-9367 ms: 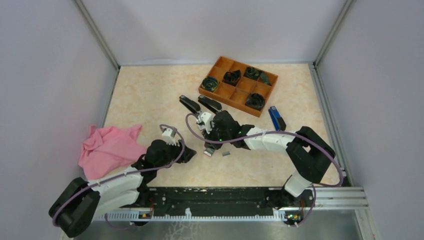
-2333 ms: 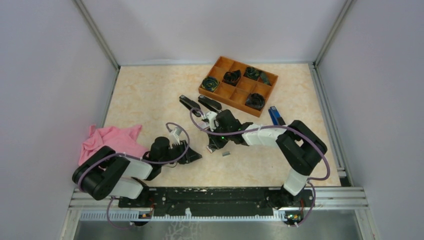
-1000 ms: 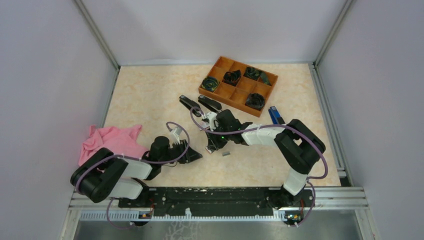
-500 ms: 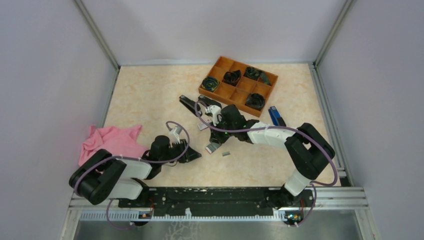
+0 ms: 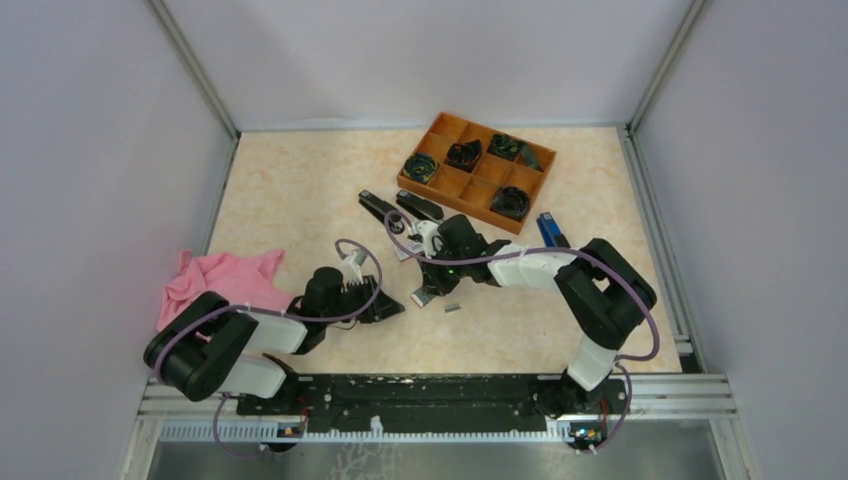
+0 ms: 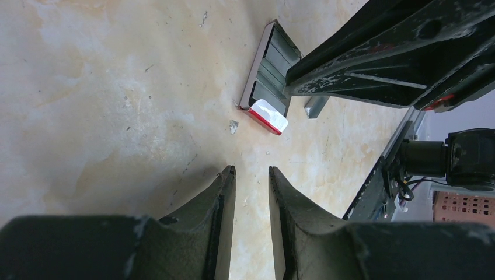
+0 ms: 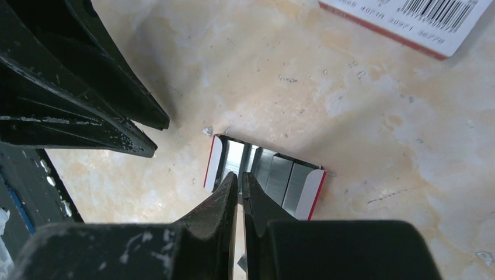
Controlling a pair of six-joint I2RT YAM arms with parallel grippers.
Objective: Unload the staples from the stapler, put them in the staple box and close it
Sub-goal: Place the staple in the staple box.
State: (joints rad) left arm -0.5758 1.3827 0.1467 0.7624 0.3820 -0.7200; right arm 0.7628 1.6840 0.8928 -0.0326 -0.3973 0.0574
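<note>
Silvery staples (image 7: 274,172) lie in rows in a small open white-and-red box (image 5: 425,297) mid-table. A loose staple block (image 5: 452,307) sits just right of it, and shows too as a loose block (image 6: 315,106) in the left wrist view. My right gripper (image 7: 239,179) hangs over the box with only a hairline slit between its jaws; I cannot tell if a strip is pinched. My left gripper (image 6: 252,175) rests low on the table left of the box (image 6: 265,76), narrowly open and holding nothing. Two black staplers (image 5: 380,208) (image 5: 420,206) lie behind.
An orange compartment tray (image 5: 475,170) with dark coiled items stands at the back. A blue stapler (image 5: 552,235) lies to its right. A barcoded white box sleeve (image 7: 408,17) lies near the staple box. A pink cloth (image 5: 225,285) lies at the left.
The right gripper stayed near the staple box and lowered a little, with its jaws closed. The left gripper's jaws narrowed a lot; that arm stayed put.
</note>
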